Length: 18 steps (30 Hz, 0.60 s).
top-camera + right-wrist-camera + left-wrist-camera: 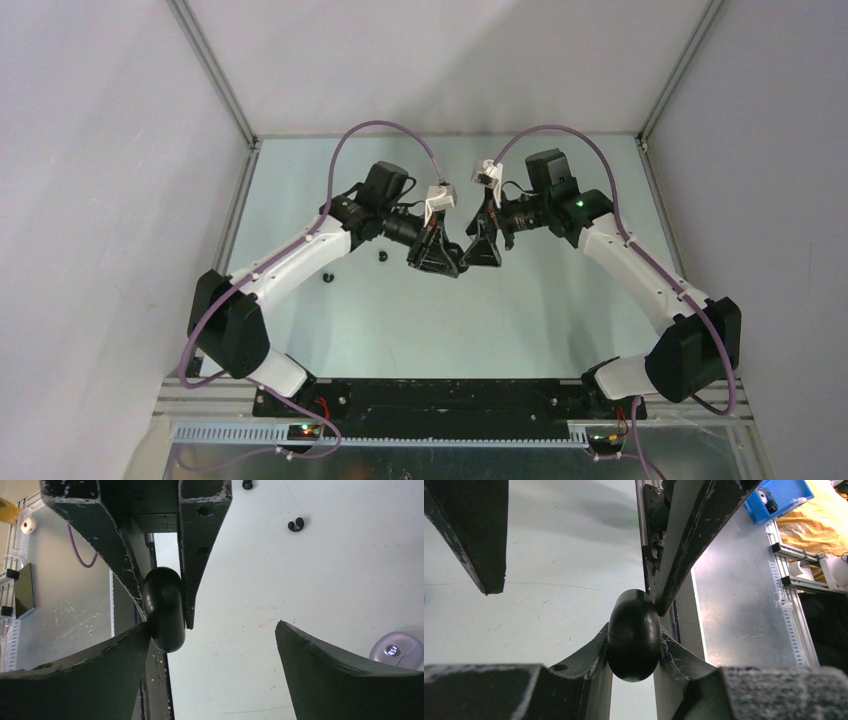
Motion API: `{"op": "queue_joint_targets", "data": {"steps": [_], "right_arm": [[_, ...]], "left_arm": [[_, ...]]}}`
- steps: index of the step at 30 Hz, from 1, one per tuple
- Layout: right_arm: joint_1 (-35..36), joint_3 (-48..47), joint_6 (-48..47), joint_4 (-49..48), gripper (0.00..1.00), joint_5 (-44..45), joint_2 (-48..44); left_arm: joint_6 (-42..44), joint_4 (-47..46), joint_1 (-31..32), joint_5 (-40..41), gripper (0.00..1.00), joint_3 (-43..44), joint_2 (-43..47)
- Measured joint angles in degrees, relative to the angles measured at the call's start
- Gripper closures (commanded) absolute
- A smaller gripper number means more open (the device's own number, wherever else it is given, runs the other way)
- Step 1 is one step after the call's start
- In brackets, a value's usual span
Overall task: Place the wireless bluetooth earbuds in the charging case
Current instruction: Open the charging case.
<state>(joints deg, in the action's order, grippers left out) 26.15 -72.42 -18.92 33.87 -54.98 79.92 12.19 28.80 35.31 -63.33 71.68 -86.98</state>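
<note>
The black charging case (162,605), a glossy rounded capsule, sits pinched between the two fingers of the left tool (634,630), which is closed narrowly on its sides. The right tool (212,625) faces it from the opposite side with its jaws spread wide. One of its fingers (689,550) touches the upper side of the case, while the other stands well apart from it. A thin pinkish sliver shows at the edge of the case against one left finger (what it is cannot be told). Two black earbuds (296,524) (247,484) lie loose on the pale tabletop (560,310). Both are on the left arm's side of the case, one near it and one farther off beside the left forearm. On the other side of the case, well apart, rests a pale purple rounded case (397,650) with a small lit display on top.
</note>
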Motion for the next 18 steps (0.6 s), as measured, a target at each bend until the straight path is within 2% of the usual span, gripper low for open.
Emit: {"op": "queue_joint_targets", "data": {"steps": [10,18], "right_arm": [[-0.24,0.00,1.97,-0.26,0.01,2.95,0.00],[-4.50,0.00,2.19,-0.50,0.01,3.41,-1.73]], "left_arm": [[1.57,0.66,-0.09,0.74,0.91,0.24,-0.02],[1.92,1.95,0.00,0.11,0.92,0.44,-0.02]]}}
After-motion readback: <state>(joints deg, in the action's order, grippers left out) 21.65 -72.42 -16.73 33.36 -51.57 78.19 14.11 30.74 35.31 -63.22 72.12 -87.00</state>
